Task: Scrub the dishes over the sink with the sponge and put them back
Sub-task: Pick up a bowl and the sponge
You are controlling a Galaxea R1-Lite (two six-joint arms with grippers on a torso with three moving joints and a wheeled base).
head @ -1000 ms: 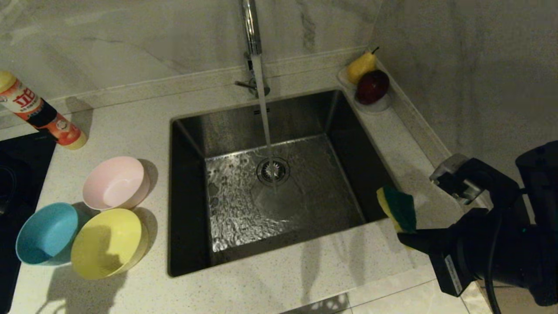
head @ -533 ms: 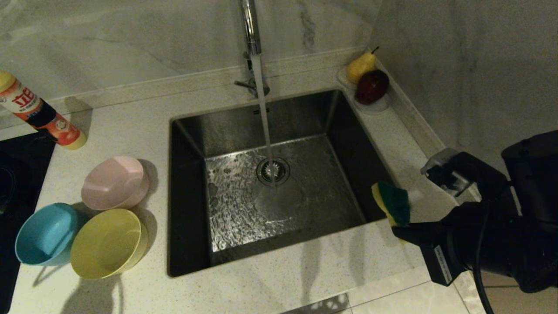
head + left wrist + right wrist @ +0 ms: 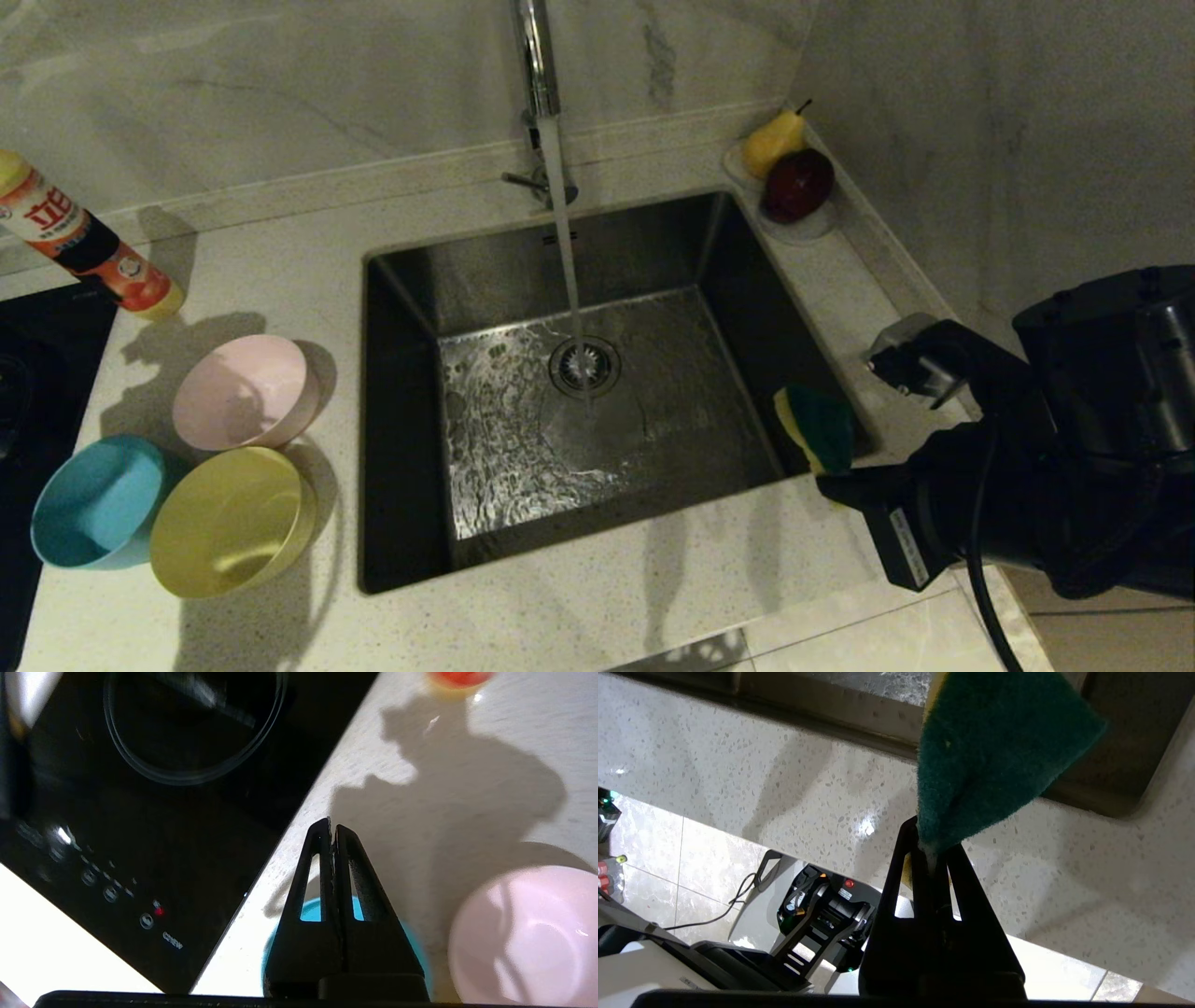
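The speckled pale stone tabletop point(image 3: 280, 261) runs to a marbled wall at its back edge and another along its right edge; its front edge is cut off by the head view. Sunk in its middle is the sink point(image 3: 653, 252), a square brushed-steel basin with a round drain strainer point(image 3: 585, 366) at its centre. Water streams onto the strainer from the chrome tap point(image 3: 534, 56), whose top is out of frame. At the left edge lies a glossy black cooktop point(image 3: 140, 826), only partly visible.

The right arm's dark bulk covers the tabletop's front right corner. The right gripper point(image 3: 931, 851) sits at the sink's front right corner, its jaws clamped on the sponge point(image 3: 814, 429), bent yellow foam with a dark green scouring face, held over the basin's edge.

The left gripper point(image 3: 331, 828) shows only in its wrist view, jaws pressed together and empty, above the tabletop near its left edge, beside the cooktop.

3 round matte bowls cluster left of the sink: the yellow bowl point(image 3: 229, 518) nearest the front, the blue bowl point(image 3: 93, 499) touching it on the left, the pink bowl point(image 3: 245, 392) just behind.

A bottle point(image 3: 84, 247) with an orange label leans near the back left. In the back right corner a white saucer point(image 3: 808, 227) carries a dark red apple point(image 3: 796, 185) and a yellow pear point(image 3: 773, 140).
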